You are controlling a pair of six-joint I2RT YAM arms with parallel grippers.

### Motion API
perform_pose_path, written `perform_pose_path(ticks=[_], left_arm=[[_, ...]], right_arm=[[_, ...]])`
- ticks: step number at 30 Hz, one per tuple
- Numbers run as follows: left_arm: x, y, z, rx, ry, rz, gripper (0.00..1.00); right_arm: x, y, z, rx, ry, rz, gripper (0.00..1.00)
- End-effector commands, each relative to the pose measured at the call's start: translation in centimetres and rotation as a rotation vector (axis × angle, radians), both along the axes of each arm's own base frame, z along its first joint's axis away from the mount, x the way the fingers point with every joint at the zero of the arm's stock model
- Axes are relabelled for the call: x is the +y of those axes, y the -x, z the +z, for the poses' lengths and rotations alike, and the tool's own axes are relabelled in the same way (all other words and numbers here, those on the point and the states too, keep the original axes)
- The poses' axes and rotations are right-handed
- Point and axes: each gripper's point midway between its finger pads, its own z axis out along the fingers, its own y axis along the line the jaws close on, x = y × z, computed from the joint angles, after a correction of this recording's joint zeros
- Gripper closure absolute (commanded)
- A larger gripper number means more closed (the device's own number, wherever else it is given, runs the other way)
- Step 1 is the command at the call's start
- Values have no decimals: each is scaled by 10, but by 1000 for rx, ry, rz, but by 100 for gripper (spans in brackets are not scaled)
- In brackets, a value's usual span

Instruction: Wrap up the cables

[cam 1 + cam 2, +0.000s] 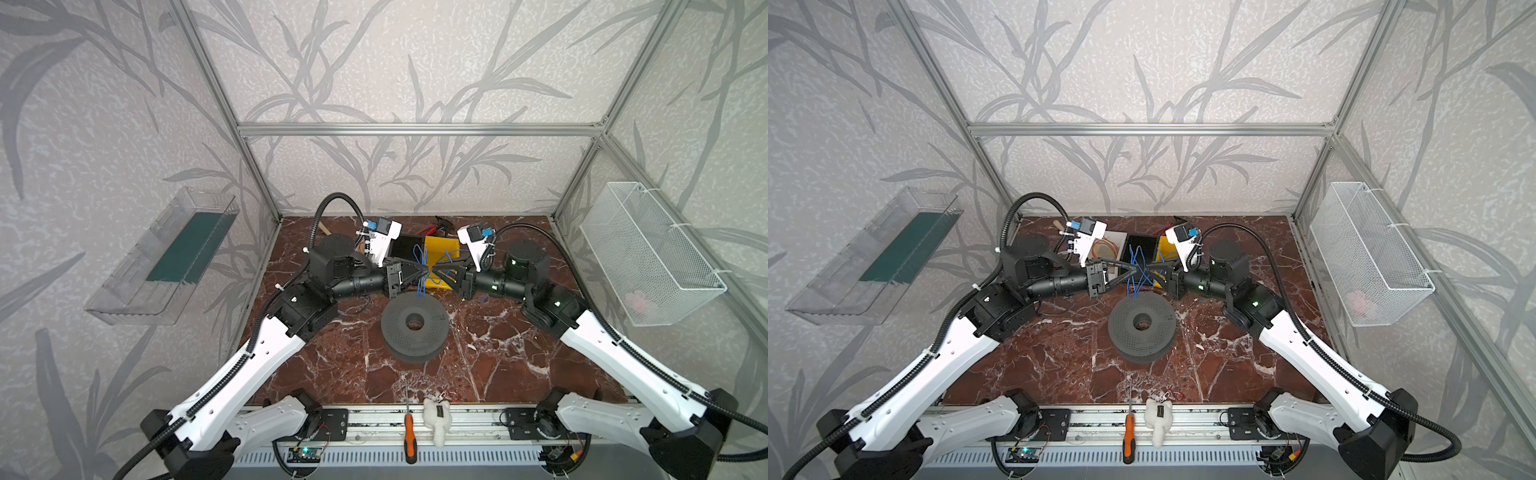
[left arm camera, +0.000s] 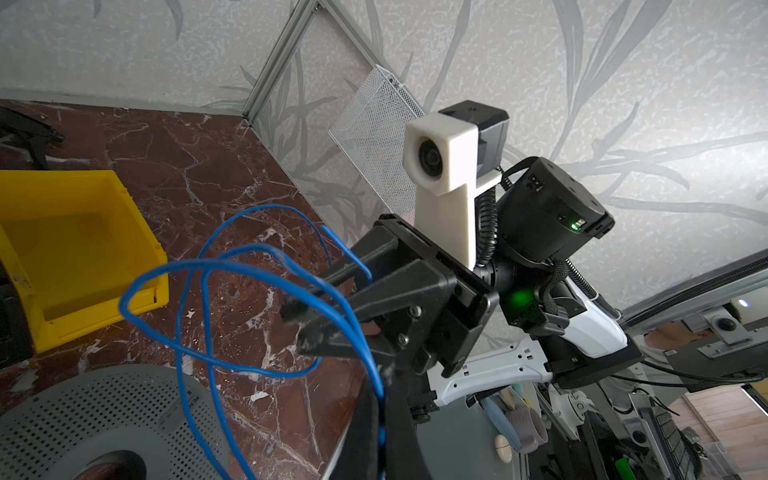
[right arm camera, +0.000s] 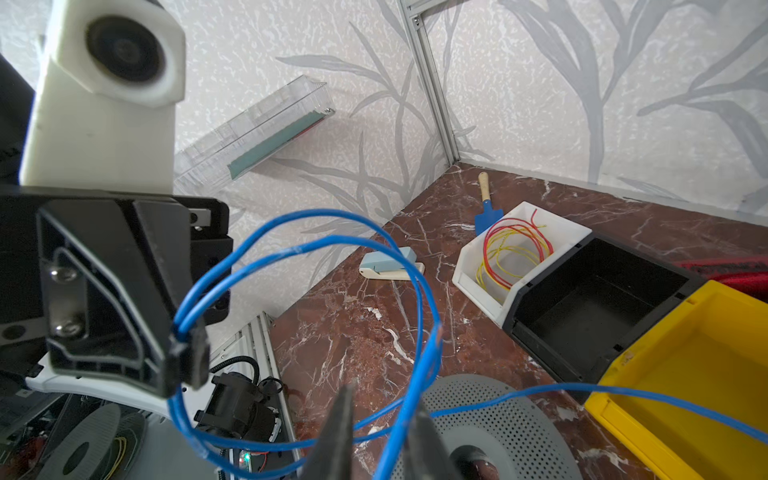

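Right wrist view, cables (image 3: 434,345) pinched by left end effector (image 3: 189,353), right end effector (image 3: 382,419) closing in on them

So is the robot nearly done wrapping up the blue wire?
About halfway, I'd guess. Done: the blue wire already hangs in several loose loops. In hand: the left gripper pinches the bundle in the air above the gray perforated spool, the right gripper still closing in on it. Left: one strand trails loose toward the yellow bin, and the loops are untidy, not tightened or set down.
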Motion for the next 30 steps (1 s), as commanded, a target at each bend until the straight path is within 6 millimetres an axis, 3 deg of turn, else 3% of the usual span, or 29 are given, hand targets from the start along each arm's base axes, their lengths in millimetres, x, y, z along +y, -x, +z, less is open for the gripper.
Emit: perform_pose_path(ticks=[1,4,7,10,12,19,23,30], left_arm=[[-3,4,4,-26,14,-30,100],[-3,4,3,-30,13,-30,92],[-2,5,4,-40,17,-32,75],[5,6,3,-54,-16,-3,49],[12,7,5,-75,-35,24,41],[28,7,1,-83,-70,81,45],[22,5,-3,-66,-53,57,58],[11,-13,-19,-56,-74,65,62]], right_arm=[[-2,-3,25,-47,-41,-30,100],[-4,-3,23,-30,-41,-38,100],[0,0,24,-9,-59,-16,100],[0,0,25,6,-68,-12,100],[-3,-2,24,22,-65,-25,100],[-2,-4,23,81,-114,13,100],[5,-1,23,104,-133,59,100],[15,7,27,129,-174,141,100]])
